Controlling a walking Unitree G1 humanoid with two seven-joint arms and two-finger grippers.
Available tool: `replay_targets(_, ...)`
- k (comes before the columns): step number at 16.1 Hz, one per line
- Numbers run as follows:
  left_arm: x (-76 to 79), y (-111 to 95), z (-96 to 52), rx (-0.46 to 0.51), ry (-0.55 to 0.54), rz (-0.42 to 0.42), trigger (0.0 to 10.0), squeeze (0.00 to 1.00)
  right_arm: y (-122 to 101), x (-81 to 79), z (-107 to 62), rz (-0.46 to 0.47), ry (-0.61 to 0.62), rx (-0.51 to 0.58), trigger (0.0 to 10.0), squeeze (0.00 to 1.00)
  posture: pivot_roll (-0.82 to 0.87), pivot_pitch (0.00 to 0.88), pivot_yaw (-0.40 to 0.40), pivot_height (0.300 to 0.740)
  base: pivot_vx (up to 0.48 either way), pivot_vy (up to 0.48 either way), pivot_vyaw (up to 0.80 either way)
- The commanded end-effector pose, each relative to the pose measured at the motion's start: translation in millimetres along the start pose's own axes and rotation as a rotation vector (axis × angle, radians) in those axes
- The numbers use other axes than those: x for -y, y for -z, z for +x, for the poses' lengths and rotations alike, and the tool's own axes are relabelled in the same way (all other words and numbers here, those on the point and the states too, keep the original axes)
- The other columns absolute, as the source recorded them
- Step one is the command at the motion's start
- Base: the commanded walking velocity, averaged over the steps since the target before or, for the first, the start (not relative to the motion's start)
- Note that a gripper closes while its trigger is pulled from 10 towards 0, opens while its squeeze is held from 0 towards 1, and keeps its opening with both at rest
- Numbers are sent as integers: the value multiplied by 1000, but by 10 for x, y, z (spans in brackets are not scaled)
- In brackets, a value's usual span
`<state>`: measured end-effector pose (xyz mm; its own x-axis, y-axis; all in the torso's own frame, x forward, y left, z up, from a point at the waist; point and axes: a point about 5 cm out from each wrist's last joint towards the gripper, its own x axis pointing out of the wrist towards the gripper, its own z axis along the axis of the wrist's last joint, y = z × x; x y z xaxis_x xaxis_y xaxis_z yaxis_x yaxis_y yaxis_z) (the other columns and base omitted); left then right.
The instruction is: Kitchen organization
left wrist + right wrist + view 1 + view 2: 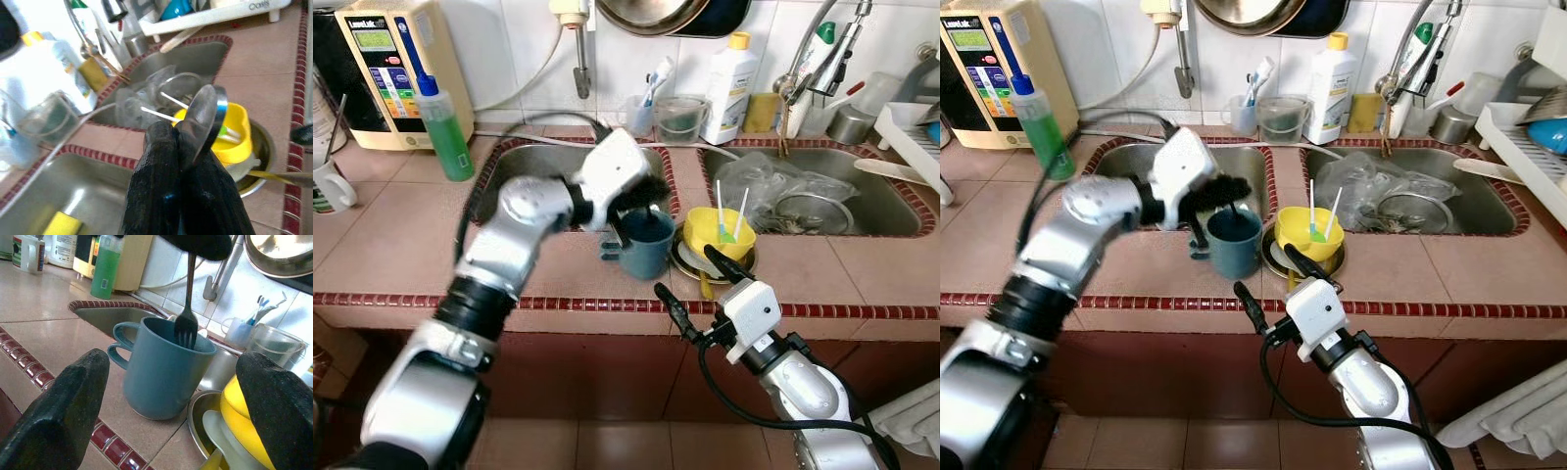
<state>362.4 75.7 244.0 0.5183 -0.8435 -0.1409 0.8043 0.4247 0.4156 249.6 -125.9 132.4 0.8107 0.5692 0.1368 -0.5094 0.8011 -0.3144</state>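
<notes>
Pinching a fork (pixel 186 323) by its handle, the left gripper (pixel 641 191) hangs over the blue mug (pixel 644 245) on the tiled counter (pixel 401 245), tines dipped inside the rim. Just beside the mug sits a yellow bowl (pixel 717 233) (two utensils inside). The right gripper (pixel 690 284), fingers spread, hovers at the counter edge.

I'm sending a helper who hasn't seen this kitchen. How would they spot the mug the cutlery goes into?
Find the tiled strip of counter between the two steel sinks. The blue mug stands at its front, left of a yellow bowl. It alone has two handles, and the left gripper holds a fork over it.
</notes>
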Motion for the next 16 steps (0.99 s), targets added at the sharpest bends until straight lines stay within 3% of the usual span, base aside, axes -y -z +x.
replay_targets(1, -151, -127, -65, 29, -33, 31, 10000, 0, -6, -15, 19, -4, -11, 6, 10000, 0, -73, 0, 42, 740, 0, 0, 0)
replay_targets(2, -254, -168, -122, 31, -58, 43, 10000, 0, -4, -23, 31, -3, -16, 8, 10000, 0, -69, 0, 41, 740, 0, 0, 0)
replay_targets(5, -377, -230, -207, 21, -53, 97, 10000, 0, 1, -38, 60, -2, -28, 12, 10000, 0, -59, 0, 40, 740, 0, 0, 0)
replay_targets(9, -429, -281, -238, 28, -37, 114, 10000, 0, 0, -45, 77, -1, -32, 17, 10000, 0, -53, 0, 41, 740, 0, 0, 0)
replay_targets(13, -500, -314, -254, 79, -84, 66, 10000, 0, -4, -35, 94, -4, -31, 26, 10000, 0, -57, 0, 42, 740, 0, 0, 0)
replay_targets(16, -637, -248, -325, 176, -308, -66, 10000, 0, -50, 72, 110, 54, 50, 57, 10000, 0, -66, 0, 37, 740, 0, 0, 0)
